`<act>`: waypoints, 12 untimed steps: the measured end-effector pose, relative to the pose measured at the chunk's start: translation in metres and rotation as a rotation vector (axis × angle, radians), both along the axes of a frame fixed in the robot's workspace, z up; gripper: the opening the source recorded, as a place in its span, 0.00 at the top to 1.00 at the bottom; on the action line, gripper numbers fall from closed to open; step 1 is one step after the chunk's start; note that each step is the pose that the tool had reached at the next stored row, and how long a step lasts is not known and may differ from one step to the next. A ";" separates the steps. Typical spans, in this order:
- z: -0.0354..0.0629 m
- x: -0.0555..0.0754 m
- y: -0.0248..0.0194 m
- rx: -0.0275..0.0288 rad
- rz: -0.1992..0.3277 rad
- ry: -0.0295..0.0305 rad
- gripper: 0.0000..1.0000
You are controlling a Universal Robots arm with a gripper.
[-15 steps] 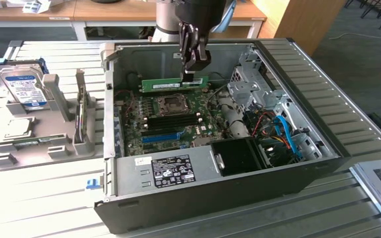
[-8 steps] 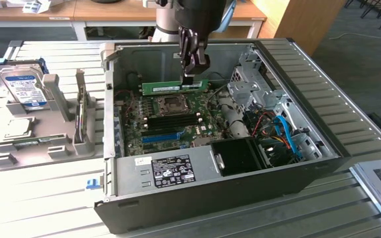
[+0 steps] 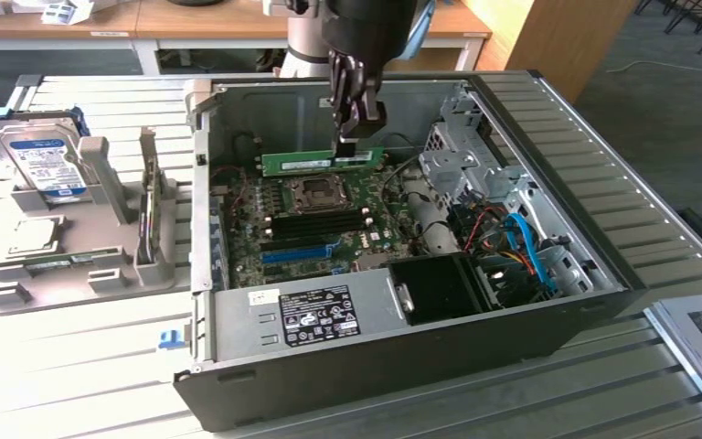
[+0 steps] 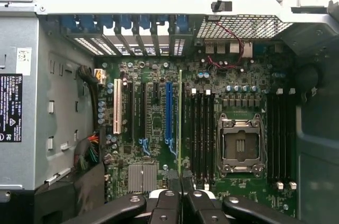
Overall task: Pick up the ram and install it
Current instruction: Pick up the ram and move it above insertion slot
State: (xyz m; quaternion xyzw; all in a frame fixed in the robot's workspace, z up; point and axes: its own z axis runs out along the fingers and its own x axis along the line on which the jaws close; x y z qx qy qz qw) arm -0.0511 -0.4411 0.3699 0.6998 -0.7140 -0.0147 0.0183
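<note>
Upper middle of the exterior view, your claw is pinched nearly closed on the top edge of the ram, which hangs level and on edge inside the open computer case, above the motherboard and clear of it. From the wrist view you see the stick edge-on, a thin green line running away from the claw, just beside the row of black memory slots and not yet in one.

By my reading you're in the carry-and-line-up part of the install. Seating it would call for the stick's lower edge to sit squarely over one slot, parallel to it, before any push.

The ram is a flat, rigid green board with a pale sticker and little to grip. The slots are long, narrow black plastic channels. The processor socket beside them is a square metal frame. The case walls are bare grey sheet metal, and the worktop is pale and slatted
</note>
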 end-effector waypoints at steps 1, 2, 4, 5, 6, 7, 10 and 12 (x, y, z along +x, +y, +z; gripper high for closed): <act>-0.0007 0.000 0.0008 0.0000 0.000 0.0001 0.88; -0.0014 0.000 0.0017 0.0000 0.000 0.0000 0.88; -0.0026 0.000 0.0038 -0.0001 0.000 0.0000 0.88; -0.0033 0.000 0.0049 -0.0001 0.000 0.0000 0.88; -0.0040 0.000 0.0065 -0.0001 0.000 0.0001 0.88; -0.0046 0.000 0.0079 -0.0002 0.000 0.0001 0.88; -0.0068 0.000 0.0134 0.0001 0.000 -0.0001 0.88; -0.0081 0.000 0.0176 -0.0001 0.000 0.0000 0.88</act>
